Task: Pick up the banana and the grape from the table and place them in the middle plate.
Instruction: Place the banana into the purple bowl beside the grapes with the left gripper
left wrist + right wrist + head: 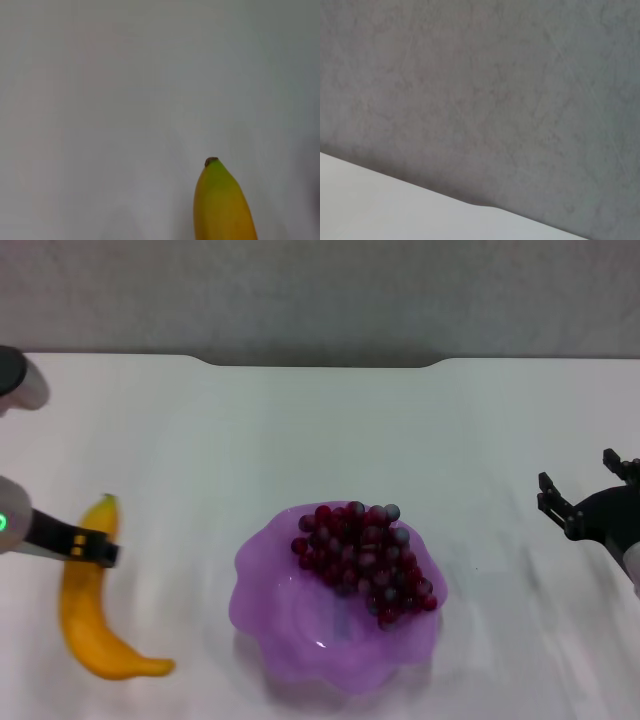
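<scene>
- Grape bunch (364, 560) is seen lying inside the middle plate (270, 625), toward its far-right part; that half of the task is judged done.
- Banana (82, 615) is seen against the table (300, 430) at the robot's left, well apart from the plate, not yet placed.
- Banana's long axis runs roughly near-to-far w/ a curve: greenish tip far, stem end hooked toward the plate at the near end.
- Left end effector (97, 549) is seen directly over the banana's upper third, crossing its long axis approx. at right angles; a dark finger (88, 546) lies across the yellow skin. Whether it is open or closed on the fruit cannot be told.
- Left wrist view: only the banana's green tip (216, 172) and bare table are shown; no fingers visible.
- Left arm is clearly nearer to the banana; the plate lies to the end effector's right, so the carry is judged to go rightward.
- Right end effector (580, 495) is held at the far right, well apart from plate & fruit, fingers spread, holding nothing.
</scene>
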Motion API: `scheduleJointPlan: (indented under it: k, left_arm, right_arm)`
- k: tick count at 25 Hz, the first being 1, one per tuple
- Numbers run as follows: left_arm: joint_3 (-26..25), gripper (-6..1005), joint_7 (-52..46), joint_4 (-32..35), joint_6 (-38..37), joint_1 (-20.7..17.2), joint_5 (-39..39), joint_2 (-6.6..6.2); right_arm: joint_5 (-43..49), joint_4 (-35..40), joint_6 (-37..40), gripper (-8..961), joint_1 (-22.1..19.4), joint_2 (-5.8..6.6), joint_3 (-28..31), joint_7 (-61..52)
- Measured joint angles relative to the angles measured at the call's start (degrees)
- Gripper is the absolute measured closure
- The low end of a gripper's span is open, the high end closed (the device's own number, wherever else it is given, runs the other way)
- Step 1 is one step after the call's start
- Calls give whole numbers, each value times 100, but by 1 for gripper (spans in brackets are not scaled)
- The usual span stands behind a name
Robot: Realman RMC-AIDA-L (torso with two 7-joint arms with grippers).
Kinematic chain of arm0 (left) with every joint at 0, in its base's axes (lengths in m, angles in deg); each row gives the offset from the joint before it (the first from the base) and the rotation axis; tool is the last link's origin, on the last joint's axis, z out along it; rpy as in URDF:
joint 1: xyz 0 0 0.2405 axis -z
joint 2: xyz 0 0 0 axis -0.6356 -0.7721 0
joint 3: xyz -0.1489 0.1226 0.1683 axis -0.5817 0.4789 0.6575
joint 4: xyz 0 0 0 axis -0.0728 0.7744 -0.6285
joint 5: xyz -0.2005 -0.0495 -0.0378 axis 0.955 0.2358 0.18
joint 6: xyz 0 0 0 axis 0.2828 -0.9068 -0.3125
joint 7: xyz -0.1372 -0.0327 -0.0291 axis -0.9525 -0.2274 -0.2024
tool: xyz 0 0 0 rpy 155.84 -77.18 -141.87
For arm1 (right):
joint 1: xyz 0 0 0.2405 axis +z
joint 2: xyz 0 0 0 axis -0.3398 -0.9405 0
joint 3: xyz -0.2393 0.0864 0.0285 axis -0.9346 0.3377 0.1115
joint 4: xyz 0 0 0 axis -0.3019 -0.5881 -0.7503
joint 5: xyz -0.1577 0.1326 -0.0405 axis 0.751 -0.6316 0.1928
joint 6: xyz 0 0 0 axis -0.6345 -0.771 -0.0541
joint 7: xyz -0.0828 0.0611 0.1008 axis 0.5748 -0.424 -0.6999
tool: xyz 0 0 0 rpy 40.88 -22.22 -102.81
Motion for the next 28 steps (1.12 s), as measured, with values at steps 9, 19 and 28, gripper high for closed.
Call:
scheduleJointPlan:
  k: [9,19,28]
  left_arm:
    - [685,489,333,-238,-511,-160,2139,36]
    - [638,488,882,654,-1566,-94,3304,12]
    - [353,467,1563,1786,-2076,17,4116,3]
  right_arm:
    - [37,0,-13,74,34,0,0,4]
    - [54,-43,13,74,59,0,-7,18]
    - [18,-159,95,74,13,-9,-17,262]
